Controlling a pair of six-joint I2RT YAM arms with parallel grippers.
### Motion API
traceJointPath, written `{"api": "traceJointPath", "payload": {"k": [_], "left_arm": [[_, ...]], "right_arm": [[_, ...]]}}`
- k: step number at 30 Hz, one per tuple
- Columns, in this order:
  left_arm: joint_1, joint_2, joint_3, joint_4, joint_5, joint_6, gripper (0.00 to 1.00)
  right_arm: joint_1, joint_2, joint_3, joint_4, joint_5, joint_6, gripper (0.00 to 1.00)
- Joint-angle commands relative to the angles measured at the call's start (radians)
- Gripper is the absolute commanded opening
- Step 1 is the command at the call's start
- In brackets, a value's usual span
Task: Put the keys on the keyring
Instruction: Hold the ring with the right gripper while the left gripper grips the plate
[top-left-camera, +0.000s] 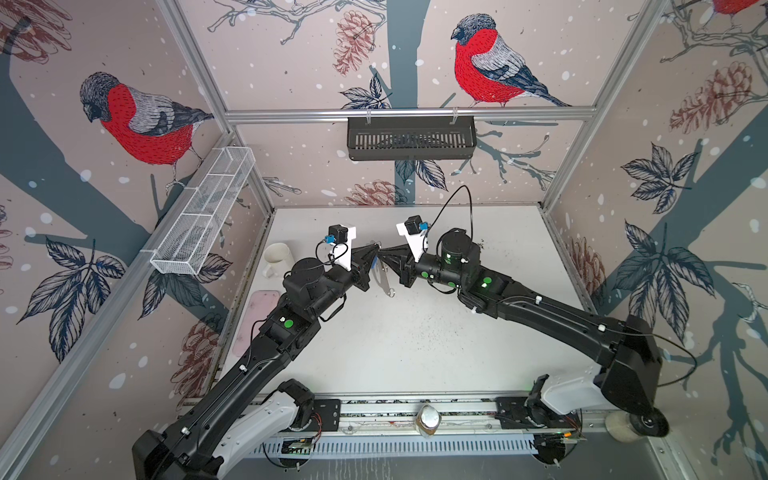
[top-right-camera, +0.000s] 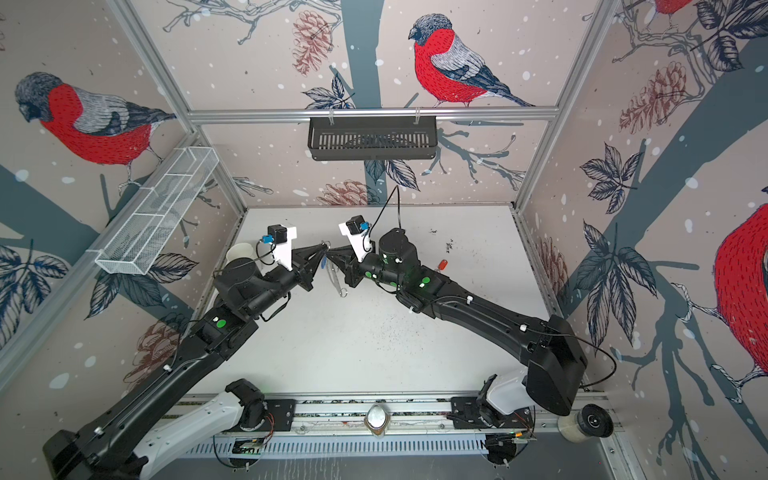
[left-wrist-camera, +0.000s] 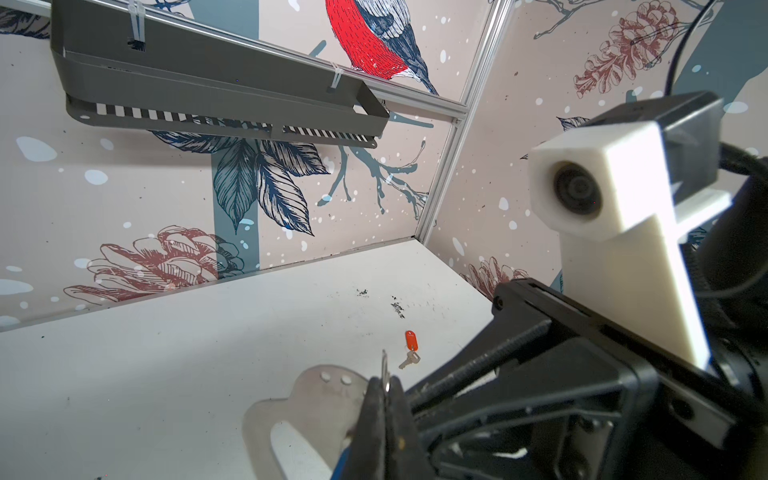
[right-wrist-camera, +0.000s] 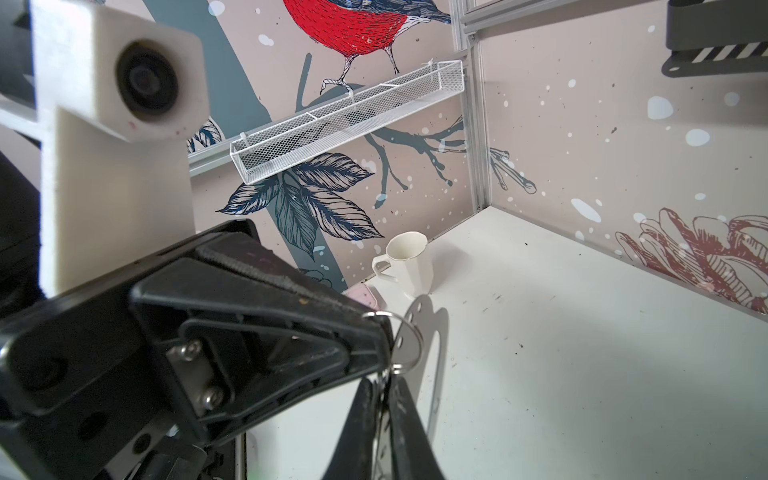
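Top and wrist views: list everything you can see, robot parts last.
keyring: 1, grey metal, lifted above table centre
blue-tagged key: 1, blue tag, beside keyring
red-tagged key: 1, silver, on table right of centre
mug: 1, white, table's back left
flat pad: 1, pink, table's left edge
mesh basket: 1, white, left wall
slotted basket: 1, black, back wall
jar: 1, whitish, front rail
left gripper: 1, black, shut at keyring
right gripper: 1, black, shut at keyring
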Motion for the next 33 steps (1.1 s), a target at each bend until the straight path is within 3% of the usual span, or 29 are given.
{"api": "traceJointPath", "payload": {"k": [1,8,16,27,33], "left_arm": [[-0.001,-0.007,0.000,0.055,0.017,0.003,0.00],[-0.001,-0.008,0.006,0.045,0.018,0.008,0.00],[-0.001,-0.012,0.021,0.014,0.014,0.015,0.00],[0.000,-0.023,0.024,0.001,0.001,0.028,0.00],[-0.001,-0.045,0.005,0.020,-0.012,0.032,0.00]], "right_arm": [[0.001,0.005,0.015,0.027,-0.011,-0.008,0.02],[0.003,0.004,0.025,-0.004,0.010,-0.032,0.00],[0.030,0.020,0.064,-0.096,0.122,-0.099,0.00],[0.051,0.050,0.121,-0.178,0.247,-0.096,0.00],[0.051,0.063,0.155,-0.225,0.220,-0.074,0.00]]}}
